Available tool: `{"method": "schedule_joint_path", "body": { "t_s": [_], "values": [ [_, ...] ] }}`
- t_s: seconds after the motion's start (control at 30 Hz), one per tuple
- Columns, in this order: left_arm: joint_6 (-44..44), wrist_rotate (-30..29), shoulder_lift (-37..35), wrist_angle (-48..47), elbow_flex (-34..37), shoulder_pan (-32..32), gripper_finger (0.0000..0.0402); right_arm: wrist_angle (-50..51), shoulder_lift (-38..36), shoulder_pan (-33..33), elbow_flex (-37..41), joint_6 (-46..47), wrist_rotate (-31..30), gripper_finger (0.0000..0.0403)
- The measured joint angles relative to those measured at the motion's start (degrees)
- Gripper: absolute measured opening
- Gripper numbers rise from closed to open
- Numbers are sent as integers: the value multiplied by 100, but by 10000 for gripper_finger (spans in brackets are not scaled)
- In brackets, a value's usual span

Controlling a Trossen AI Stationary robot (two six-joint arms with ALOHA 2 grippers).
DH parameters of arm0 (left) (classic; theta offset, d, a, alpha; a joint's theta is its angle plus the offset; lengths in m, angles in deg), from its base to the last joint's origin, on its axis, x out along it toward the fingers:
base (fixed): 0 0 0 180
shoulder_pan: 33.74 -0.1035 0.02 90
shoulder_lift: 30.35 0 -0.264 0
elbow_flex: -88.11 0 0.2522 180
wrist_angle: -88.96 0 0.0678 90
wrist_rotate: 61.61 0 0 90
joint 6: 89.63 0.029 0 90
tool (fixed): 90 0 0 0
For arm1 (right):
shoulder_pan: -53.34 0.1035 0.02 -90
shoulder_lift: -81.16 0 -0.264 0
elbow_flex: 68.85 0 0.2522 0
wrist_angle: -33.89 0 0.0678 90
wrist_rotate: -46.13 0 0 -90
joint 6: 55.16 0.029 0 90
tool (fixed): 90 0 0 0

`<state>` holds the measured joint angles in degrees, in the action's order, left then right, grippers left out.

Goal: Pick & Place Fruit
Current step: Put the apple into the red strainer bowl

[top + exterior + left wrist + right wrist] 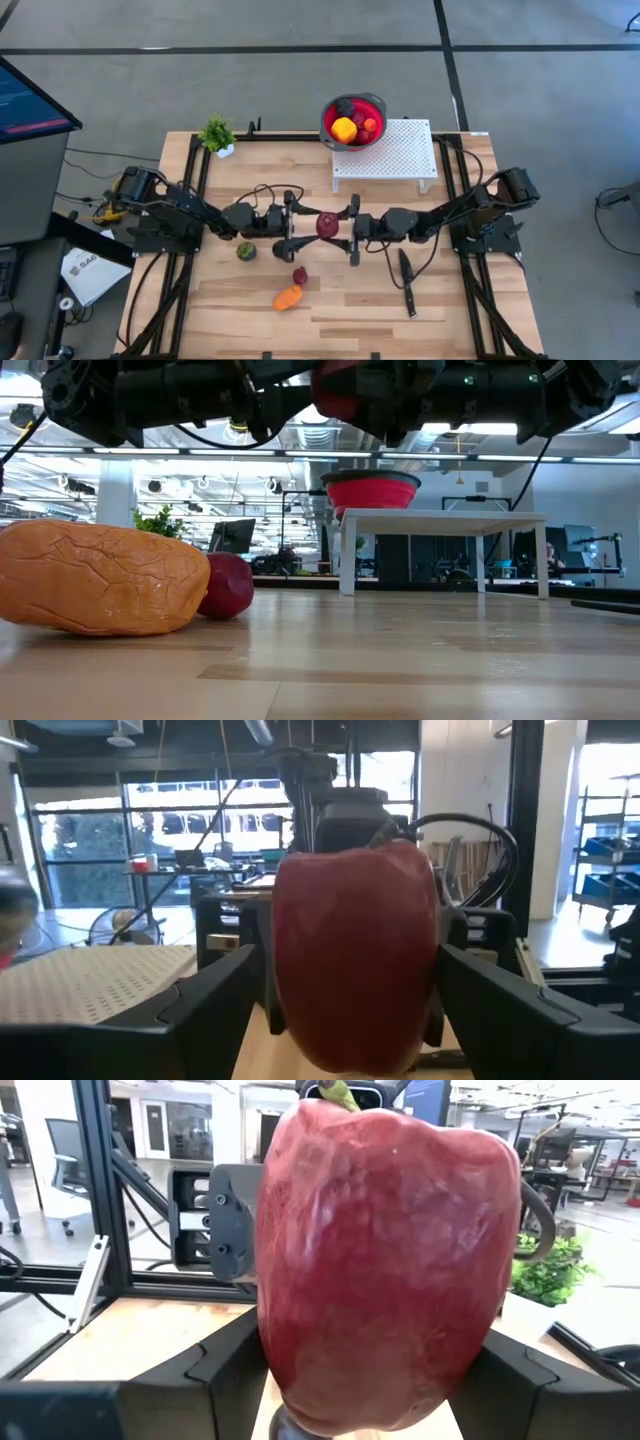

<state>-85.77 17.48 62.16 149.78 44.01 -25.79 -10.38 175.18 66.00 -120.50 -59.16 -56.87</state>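
the left gripper [300, 224] and right gripper [343, 226] meet mid-table, both pinching one red bell pepper [327, 225] held between them.

My two arms are dark, near-black, built of blocky jointed segments bolted to black frame rails. Black cables loop loosely off my left arm [190, 208] and right arm [455, 208]. My left shoulder housing carries yellow-orange trim. My fingers [200, 1005] are broad, matte black, angular wedges. A grey plate with small screw holes fronts one wrist.
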Motion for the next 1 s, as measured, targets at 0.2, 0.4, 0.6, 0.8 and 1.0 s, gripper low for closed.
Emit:
{"method": "schedule_joint_path", "body": {
  "t_s": [0.2,0.4,0.6,0.8,1.0],
  "values": [
    [44,169,2,-38,-152,2,295,574,-12,-3,-296,-54,-6,246],
    [42,148,-6,-244,-224,2,275,728,-10,-19,-319,-59,-37,246],
    [14,97,13,-543,-213,-7,238,1538,-37,-183,-348,423,18,249],
    [41,-373,-41,-751,-254,-15,238,3276,-366,-304,-262,931,-3,272],
    [40,-439,-31,-850,-239,-13,248,4244,-935,-286,-295,1226,-246,275]
  ]
}}
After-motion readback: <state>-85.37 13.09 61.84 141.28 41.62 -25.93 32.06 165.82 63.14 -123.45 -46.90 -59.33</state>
